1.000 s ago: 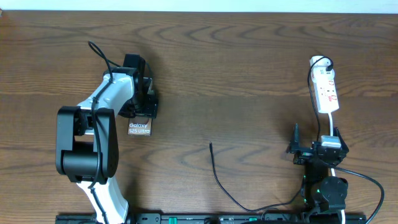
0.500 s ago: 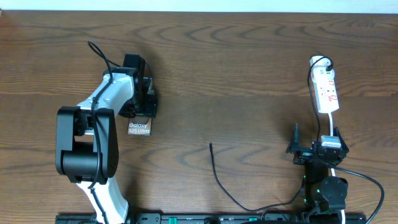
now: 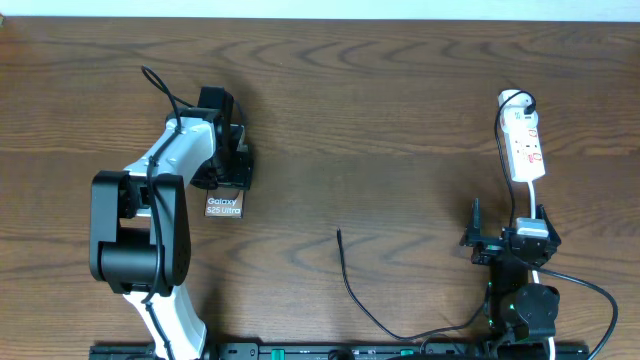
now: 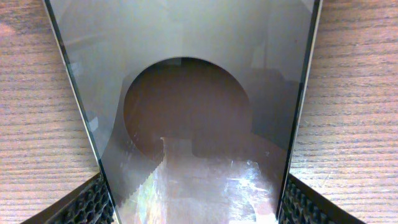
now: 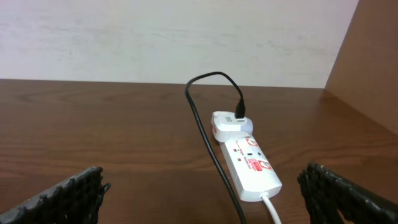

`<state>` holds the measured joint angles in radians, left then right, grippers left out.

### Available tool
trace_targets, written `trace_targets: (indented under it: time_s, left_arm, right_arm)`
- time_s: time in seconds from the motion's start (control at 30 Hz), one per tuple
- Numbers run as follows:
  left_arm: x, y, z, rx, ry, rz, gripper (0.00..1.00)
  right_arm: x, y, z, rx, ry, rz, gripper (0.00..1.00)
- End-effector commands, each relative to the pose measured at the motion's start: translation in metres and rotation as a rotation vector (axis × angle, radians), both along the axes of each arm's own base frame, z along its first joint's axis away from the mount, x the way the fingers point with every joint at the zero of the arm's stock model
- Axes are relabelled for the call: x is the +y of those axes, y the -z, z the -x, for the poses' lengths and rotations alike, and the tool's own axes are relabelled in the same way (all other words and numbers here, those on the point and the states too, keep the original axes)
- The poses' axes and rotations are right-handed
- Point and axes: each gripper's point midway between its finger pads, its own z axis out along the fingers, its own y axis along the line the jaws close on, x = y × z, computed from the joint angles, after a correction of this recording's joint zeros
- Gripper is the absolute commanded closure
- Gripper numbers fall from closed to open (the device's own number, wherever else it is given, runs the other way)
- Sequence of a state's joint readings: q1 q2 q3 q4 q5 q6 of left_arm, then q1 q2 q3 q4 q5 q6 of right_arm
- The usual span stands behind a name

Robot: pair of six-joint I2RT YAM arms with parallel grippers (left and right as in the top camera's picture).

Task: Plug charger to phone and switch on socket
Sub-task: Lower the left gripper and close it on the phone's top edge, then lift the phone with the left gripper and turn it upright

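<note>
Brown tabletop [image 3: 380, 120], no change: gripping phone [image 3: 224, 207] in left hand [image 3: 227, 182], holding right hand [image 3: 508, 232] open, leaving charger [image 3: 347, 280] unplugged.

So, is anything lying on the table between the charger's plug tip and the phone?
Nothing visible does. Between the charger tip and the phone the overhead view shows only bare table. The left gripper sits at the phone's far end, away from that path.

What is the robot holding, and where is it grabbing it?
The left gripper clamps the phone by its two side edges. The right gripper holds nothing.
</note>
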<state>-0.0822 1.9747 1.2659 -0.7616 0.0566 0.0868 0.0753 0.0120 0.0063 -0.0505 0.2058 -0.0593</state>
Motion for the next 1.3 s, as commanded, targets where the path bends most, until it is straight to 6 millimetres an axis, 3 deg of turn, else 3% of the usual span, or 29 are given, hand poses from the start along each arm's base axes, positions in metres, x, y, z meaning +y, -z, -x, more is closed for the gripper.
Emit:
trace_targets:
  time_s: [0.0, 0.2, 0.5, 0.9, 1.1, 1.27]
  left_arm:
    - [0.003, 0.015, 0.016, 0.06, 0.014, -0.009, 0.48]
    - [0.003, 0.015, 0.016, 0.06, 0.012, -0.009, 0.92]
    - [0.001, 0.009, 0.01, 0.041, 0.012, 0.001, 0.93]
    - [-0.02, -0.072, -0.024, -0.186, 0.008, 0.122, 0.93]
    - [-0.041, -0.104, -0.022, -0.237, -0.047, 0.265, 0.93]
    - [-0.083, -0.126, -0.015, -0.196, -0.111, 0.539, 0.92]
  right_arm:
    - [0.002, 0.001, 0.0, 0.003, -0.009, 0.009, 0.01]
    - [0.002, 0.001, 0.0, 0.003, -0.009, 0.009, 0.01]
    - [0.002, 0.001, 0.0, 0.003, -0.009, 0.009, 0.01]
    - [0.002, 0.002, 0.0, 0.007, -0.009, 0.01, 0.01]
    - [0.002, 0.002, 0.0, 0.007, -0.009, 0.01, 0.01]
    - [0.002, 0.001, 0.0, 0.006, -0.009, 0.009, 0.01]
